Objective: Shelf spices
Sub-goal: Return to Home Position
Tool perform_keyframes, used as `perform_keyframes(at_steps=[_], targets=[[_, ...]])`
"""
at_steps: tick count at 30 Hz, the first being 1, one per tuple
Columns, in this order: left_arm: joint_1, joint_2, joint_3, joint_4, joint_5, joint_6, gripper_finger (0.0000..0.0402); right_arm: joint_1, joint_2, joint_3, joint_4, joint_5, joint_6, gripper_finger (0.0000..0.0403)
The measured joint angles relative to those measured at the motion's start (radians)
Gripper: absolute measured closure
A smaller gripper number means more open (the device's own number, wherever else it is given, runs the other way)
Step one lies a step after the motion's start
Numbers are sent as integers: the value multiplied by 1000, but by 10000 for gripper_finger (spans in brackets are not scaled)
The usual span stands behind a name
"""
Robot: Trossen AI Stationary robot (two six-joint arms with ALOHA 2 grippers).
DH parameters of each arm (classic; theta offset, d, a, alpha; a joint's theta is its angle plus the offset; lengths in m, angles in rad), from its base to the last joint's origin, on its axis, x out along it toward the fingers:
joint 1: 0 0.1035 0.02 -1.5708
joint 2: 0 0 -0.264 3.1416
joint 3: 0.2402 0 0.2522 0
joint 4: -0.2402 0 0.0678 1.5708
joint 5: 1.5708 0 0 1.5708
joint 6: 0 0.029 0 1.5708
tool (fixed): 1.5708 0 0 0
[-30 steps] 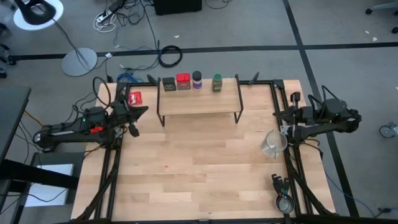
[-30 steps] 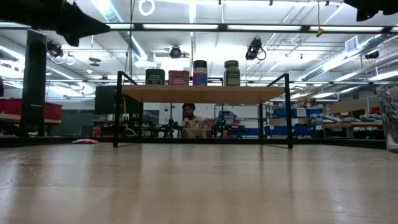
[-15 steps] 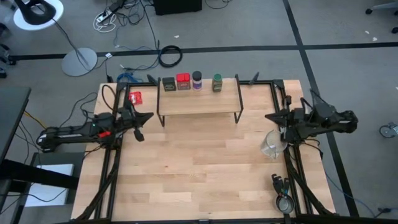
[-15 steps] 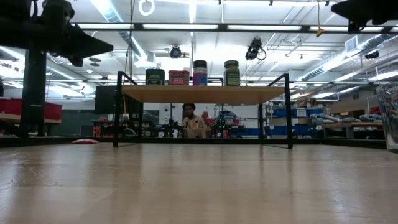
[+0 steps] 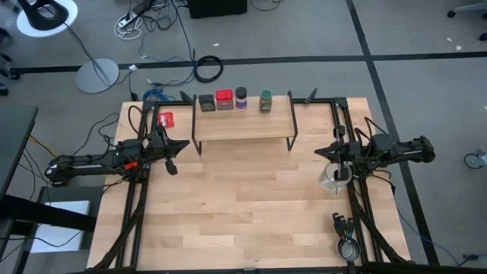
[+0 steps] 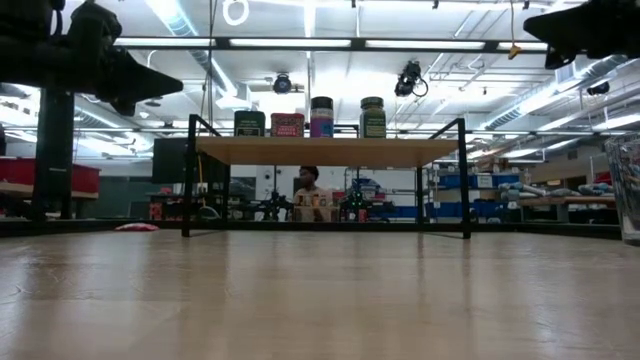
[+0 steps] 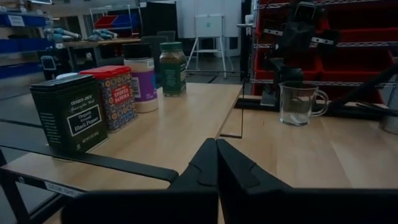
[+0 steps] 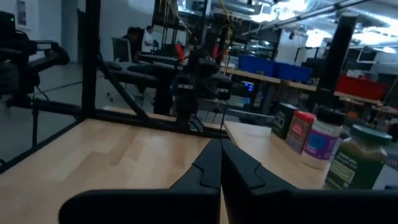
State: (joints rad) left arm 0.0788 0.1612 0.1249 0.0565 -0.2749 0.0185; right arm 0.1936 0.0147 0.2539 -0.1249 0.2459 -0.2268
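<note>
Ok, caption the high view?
Olive tin, red tin, purple-labelled jar and green jar line the shelf; left claw and right claw, shut, flank it.

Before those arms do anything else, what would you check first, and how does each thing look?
1. All four spices on the shelf: ok. The olive tin, red tin, black-capped jar and green jar stand in a row along one long edge.
2. Every container upright: ok.
3. Nothing in the left gripper: ok, shut and empty.
4. Nothing in the right gripper: ok, shut and empty.
5. The glass cup safe from the right arm: ok, the low view shows that arm high above the table.
6. Arms fully parked: cannot tell.
</note>
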Motion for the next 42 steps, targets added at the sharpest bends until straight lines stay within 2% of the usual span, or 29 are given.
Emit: perform_keyframes(at_steps=[6, 16, 23, 29, 42], targets=[[0, 0, 0, -10, 16, 1, 401, 0, 0, -4, 1, -1, 50, 403], [0, 0, 0, -33, 26, -5, 401, 0, 1, -131, 87, -3, 51, 402], [0, 0, 0, -33, 32, -8, 401, 0, 1, -167, 88, -7, 69, 401], [0, 1, -111, 124, 50, -25, 401, 0, 1, -185, 83, -11, 118, 400], [0, 6, -116, 85, 44, -24, 401, 0, 0, -185, 7, -34, 119, 400]])
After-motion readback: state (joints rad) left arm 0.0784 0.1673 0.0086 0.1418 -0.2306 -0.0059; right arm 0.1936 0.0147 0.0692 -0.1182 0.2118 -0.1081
